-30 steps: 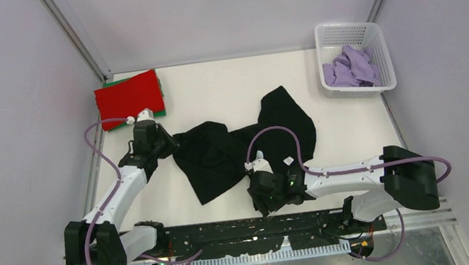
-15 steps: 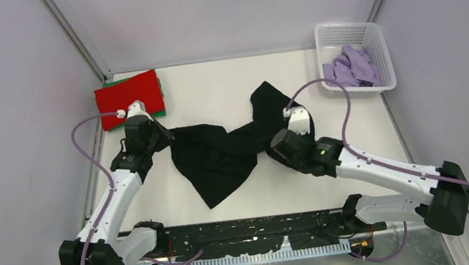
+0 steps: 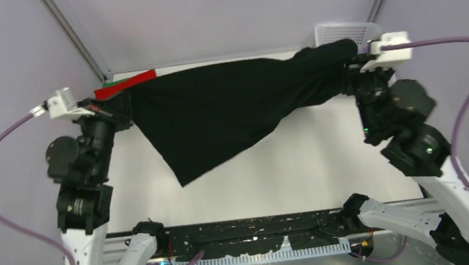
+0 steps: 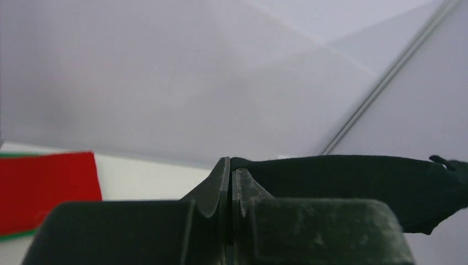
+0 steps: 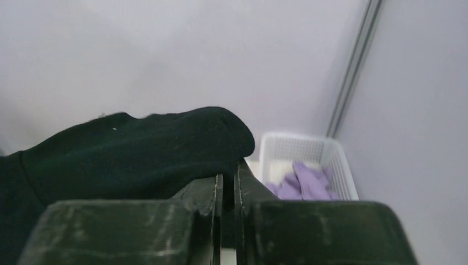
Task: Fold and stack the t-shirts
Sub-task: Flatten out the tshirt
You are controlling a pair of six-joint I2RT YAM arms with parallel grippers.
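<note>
While both arms' jaws pinch its ends, the soft black t-shirt (image 3: 216,114) hangs stretched.

No text, label, brand, number or sign is showing legibly in any of the three views. A tiny pale speck is sitting on the black t-shirt (image 5: 138,149) in the right wrist view, but it is showing far too small to be read as a tag or print.
</note>
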